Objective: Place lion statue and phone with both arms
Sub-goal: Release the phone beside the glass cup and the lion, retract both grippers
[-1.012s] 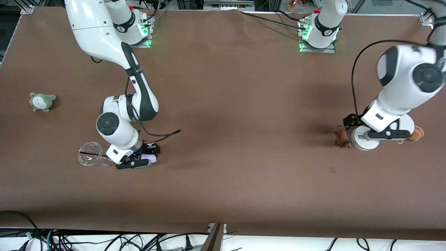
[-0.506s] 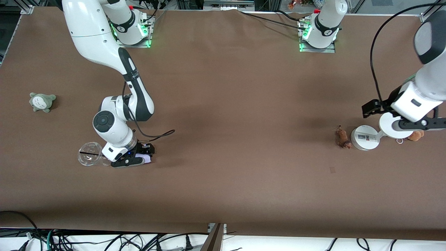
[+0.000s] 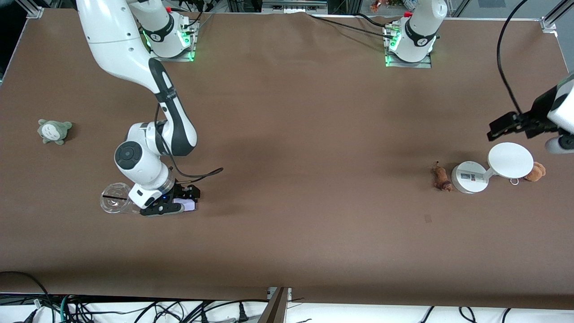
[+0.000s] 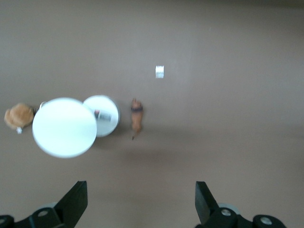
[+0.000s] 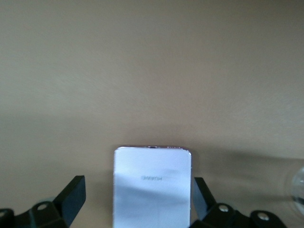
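Releasing the phone point(image 5: 152, 186) flat on the bench point(image 3: 314, 134) — we are lifting the right hand point(image 3: 172, 204) straight, fingers spread; left hand point(image 4: 140, 202) is hanging released above the lion statue point(image 3: 441, 177).

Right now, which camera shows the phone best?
The right wrist view: the phone fills the middle between the open right tool's fingers, its face plain. The front view shows only a pale sliver under that tool. The left wrist view misses it.

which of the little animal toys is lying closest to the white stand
The tan plush, touching under the white stand's disc at the left arm's end. The lion statue lies just apart beside the base; the grey-green plush sits at the right arm's end.
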